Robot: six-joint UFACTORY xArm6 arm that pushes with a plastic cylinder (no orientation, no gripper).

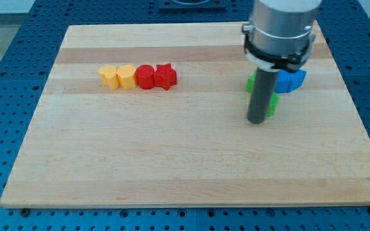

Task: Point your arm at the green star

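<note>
My tip (257, 120) on board (172, 160), right half, touching green block (272, 106) just at its right. Second green piece (251, 83) higher, mostly hidden behind rod; which one is green star, cannot tell. Blue blocks (291, 80) just right of rod. No jaws, only rod. Far left, in row, touching: two yellow blocks (117, 76), red cylinder (145, 76), red star (165, 76).
</note>
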